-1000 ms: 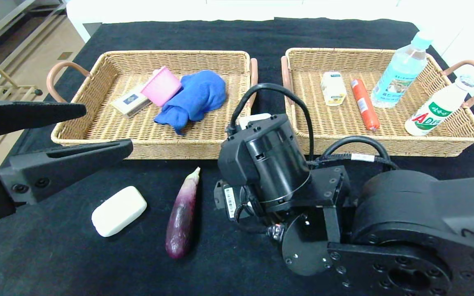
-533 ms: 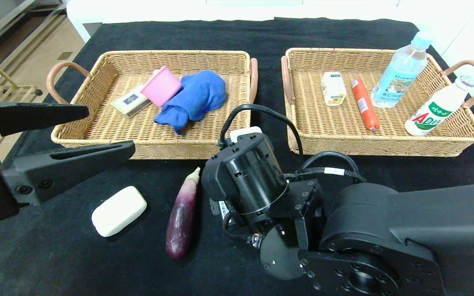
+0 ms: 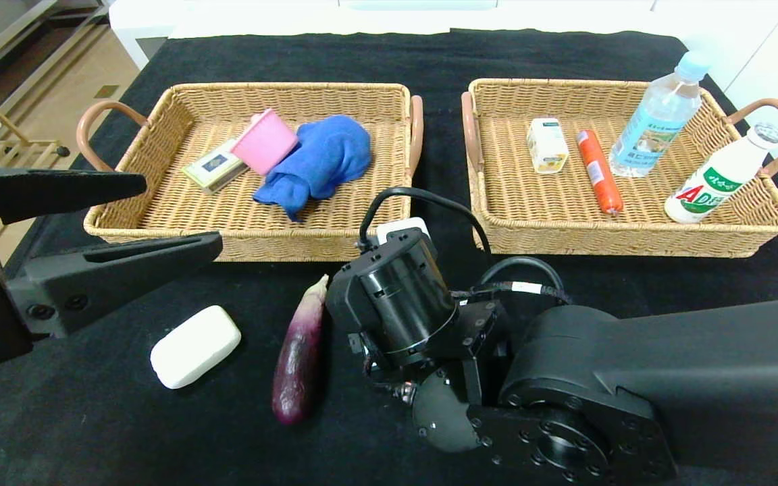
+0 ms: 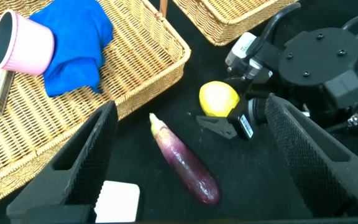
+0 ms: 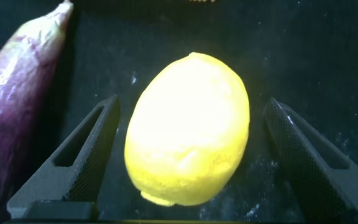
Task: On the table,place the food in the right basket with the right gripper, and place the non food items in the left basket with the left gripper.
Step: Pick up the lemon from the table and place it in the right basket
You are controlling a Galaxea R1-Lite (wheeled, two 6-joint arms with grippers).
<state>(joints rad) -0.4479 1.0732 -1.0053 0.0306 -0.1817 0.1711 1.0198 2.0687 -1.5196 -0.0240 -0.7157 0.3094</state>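
Though the head view hides it behind the right arm, the lemon (image 5: 188,127), bright yellow and oval, lies on the black table (image 3: 125,432) just beside the eggplant (image 3: 300,354). The right gripper (image 5: 188,162) straddles the lemon with fingers (image 5: 73,158) spread wide, not touching it. The left gripper (image 3: 98,216) hovers open near the white soap (image 3: 195,346).

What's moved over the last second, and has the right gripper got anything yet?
The right arm has swung left and toward the robot, away from the right basket, bringing the right gripper down around the lemon, fingers open either side, not gripping. The left gripper, eggplant, soap and both baskets' contents are unchanged.
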